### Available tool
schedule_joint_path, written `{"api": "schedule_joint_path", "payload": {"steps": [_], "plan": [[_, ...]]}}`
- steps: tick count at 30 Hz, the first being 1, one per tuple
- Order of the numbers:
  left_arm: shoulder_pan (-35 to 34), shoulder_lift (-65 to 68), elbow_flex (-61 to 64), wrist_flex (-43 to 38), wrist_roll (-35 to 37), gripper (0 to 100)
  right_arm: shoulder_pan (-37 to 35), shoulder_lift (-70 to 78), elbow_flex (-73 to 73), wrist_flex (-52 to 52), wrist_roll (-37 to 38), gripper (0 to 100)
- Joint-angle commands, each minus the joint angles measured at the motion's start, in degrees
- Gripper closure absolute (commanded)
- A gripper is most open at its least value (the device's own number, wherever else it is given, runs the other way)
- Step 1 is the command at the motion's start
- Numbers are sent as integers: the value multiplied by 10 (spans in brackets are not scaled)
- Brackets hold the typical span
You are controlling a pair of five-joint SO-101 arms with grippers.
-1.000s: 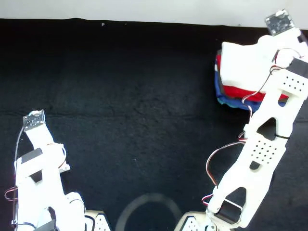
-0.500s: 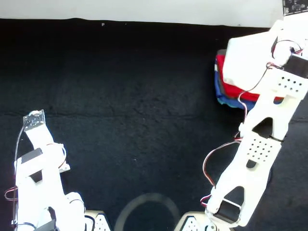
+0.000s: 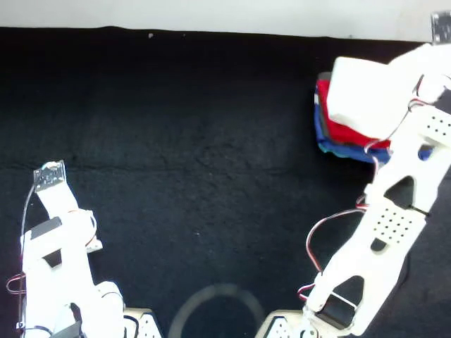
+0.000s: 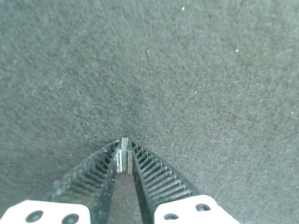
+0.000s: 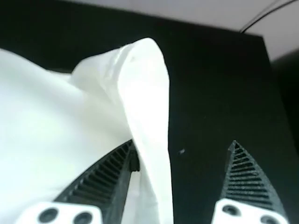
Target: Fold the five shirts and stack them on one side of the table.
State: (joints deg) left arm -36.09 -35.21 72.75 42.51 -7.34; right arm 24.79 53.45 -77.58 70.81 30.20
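Note:
A stack of folded shirts (image 3: 338, 134) lies at the back right of the black table, with a white shirt (image 3: 363, 95) on top, then red (image 3: 331, 127) and blue (image 3: 325, 144) layers. My right arm (image 3: 394, 211) stretches over the stack's right side. My right gripper (image 5: 182, 156) is open, and a raised fold of the white shirt (image 5: 140, 93) stands between its fingers, against one finger (image 5: 119, 165). My left gripper (image 4: 124, 144) is shut on nothing, just above the bare cloth. The left arm (image 3: 56, 239) stands at the front left.
The black tabletop (image 3: 197, 141) stretches between the two arms. Its back edge meets a pale wall (image 3: 211, 14). The stack sits close to the table's back right corner (image 5: 252, 42).
The right arm has swung farther toward the back right, its tip leaving the high view. The white shirt's top layer shifted a little to the right. The left arm stayed still.

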Motion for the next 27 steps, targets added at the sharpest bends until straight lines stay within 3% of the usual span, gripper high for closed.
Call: {"api": "schedule_joint_path", "payload": {"steps": [1,7,12,16,20,27], "plan": [[-1,-7,1,-11,-1,990,8,-6,30,4,-7,719],[-1,-7,1,-11,-1,990,-15,-6,36,5,-25,719],[-1,-7,1,-11,-1,990,-15,-10,0,4,-196,717],[-1,-7,1,-11,-1,990,-15,-9,-58,5,-275,717],[-1,-7,1,-11,-1,990,-19,-9,-124,4,-312,715],[-1,-7,1,-11,-1,990,-15,-7,-170,8,-318,626]]}}
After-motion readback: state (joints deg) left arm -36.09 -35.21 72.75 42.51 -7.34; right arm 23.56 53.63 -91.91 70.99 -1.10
